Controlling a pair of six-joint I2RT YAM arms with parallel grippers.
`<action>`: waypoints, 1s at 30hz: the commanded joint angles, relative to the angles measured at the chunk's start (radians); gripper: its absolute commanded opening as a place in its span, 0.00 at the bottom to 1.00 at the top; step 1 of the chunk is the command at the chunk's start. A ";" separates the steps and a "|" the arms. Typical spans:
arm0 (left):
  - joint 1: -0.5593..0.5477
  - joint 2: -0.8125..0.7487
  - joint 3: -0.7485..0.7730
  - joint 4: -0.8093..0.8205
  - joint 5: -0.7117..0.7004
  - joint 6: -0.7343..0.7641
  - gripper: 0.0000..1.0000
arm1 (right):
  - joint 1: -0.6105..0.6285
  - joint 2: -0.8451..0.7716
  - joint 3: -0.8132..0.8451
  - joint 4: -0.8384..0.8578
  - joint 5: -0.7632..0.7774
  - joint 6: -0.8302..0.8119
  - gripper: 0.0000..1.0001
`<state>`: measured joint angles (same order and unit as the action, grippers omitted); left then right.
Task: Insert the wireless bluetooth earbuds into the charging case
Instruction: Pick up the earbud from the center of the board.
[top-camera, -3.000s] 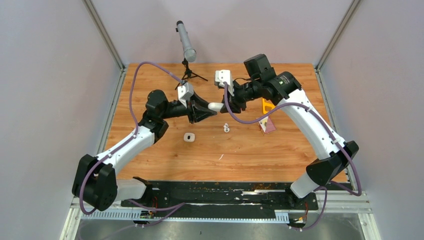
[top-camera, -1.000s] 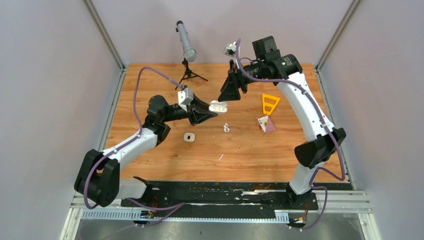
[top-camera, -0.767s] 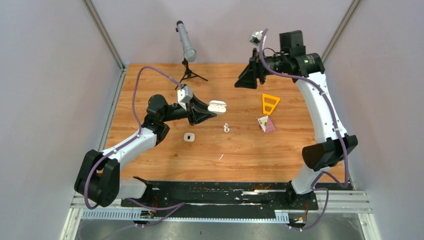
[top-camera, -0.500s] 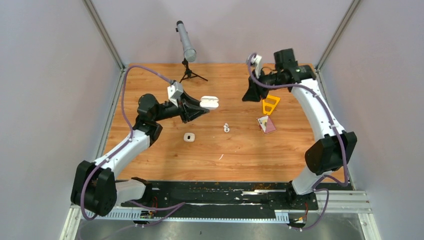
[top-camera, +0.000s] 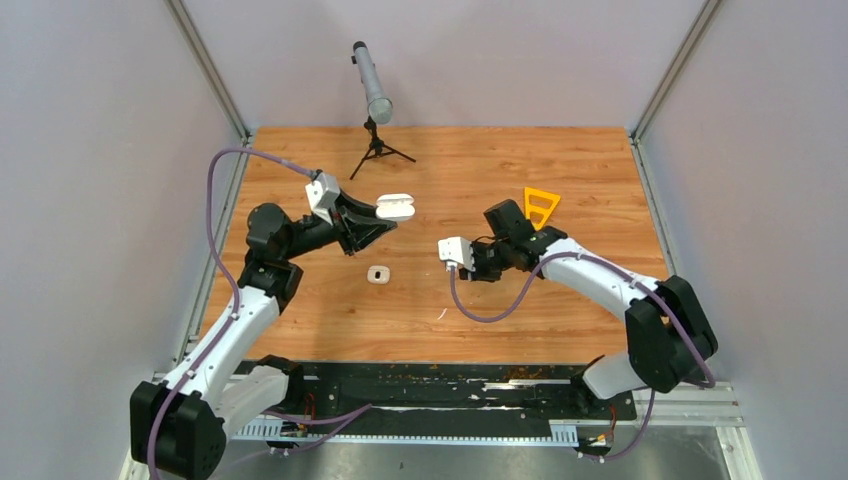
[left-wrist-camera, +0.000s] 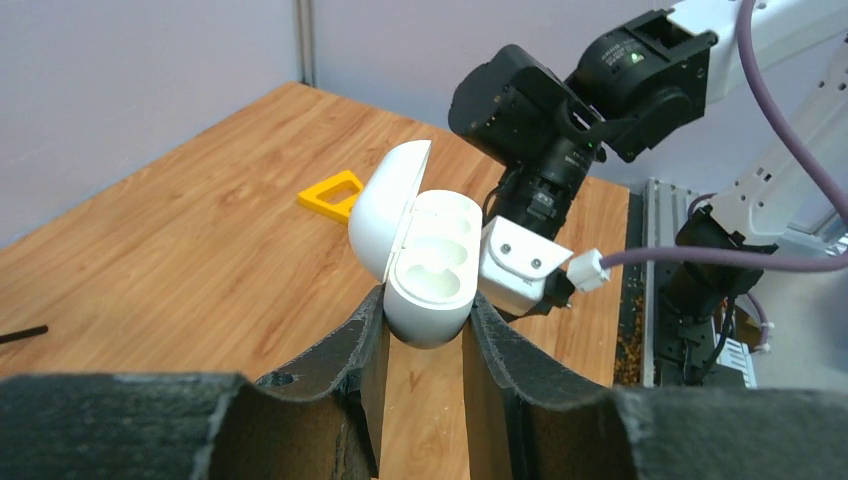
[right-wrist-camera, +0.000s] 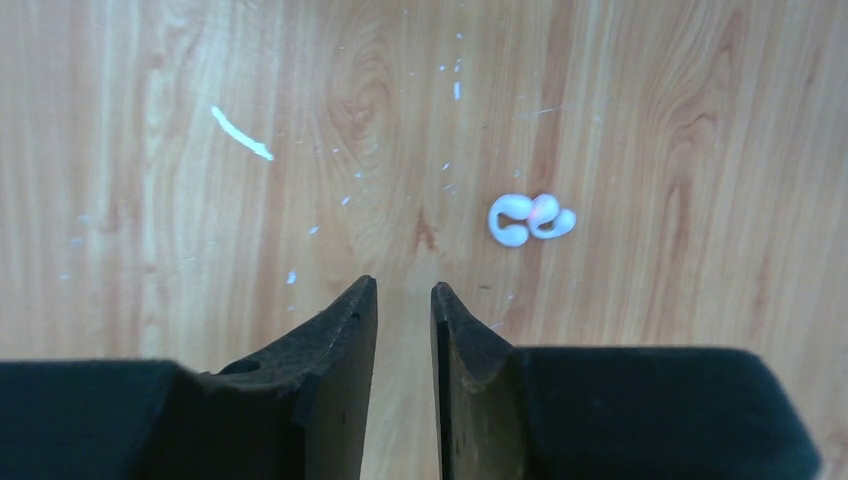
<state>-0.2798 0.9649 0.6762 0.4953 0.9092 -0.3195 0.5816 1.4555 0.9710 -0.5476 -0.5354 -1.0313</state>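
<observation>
Change to note: your right gripper (right-wrist-camera: 403, 300) has come off the far side & dropped low over mid-table, jaws drawn in to a narrow slit w/ nothing btwn them. The left gripper (left-wrist-camera: 425, 312) has pulled back toward the left, clamped on the lower end of the charging case (left-wrist-camera: 425, 262), lid flipped open, both wells empty. My read: case prep is done, picking the 1st bud is the step in hand, nothing inserted yet. The earbuds (right-wrist-camera: 530, 218) lie on the table (right-wrist-camera: 650, 120), the two touching, just right of & a bit beyond your fingertips in the right wrist view. They aren't under the jaws, so you prob. need a sideways shift & a wider opening first. The pair's long axis runs across that view, i.e. along the jaws' closing line; stems look curled, exact pointing too small to tell. Top view hides them under the wrist. Case's long axis runs approx left-right, wells facing roughly up.
</observation>
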 joint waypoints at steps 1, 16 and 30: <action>0.020 -0.024 -0.002 -0.035 -0.024 0.028 0.00 | 0.024 0.046 -0.026 0.310 0.064 -0.128 0.28; 0.047 -0.018 -0.001 -0.021 -0.043 0.024 0.00 | 0.031 0.312 0.133 0.194 0.120 -0.210 0.30; 0.050 -0.011 -0.003 -0.015 -0.044 0.021 0.00 | 0.031 0.333 0.145 0.126 0.130 -0.217 0.26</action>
<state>-0.2367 0.9592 0.6739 0.4458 0.8692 -0.3080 0.6075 1.7920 1.0874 -0.4004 -0.3969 -1.2293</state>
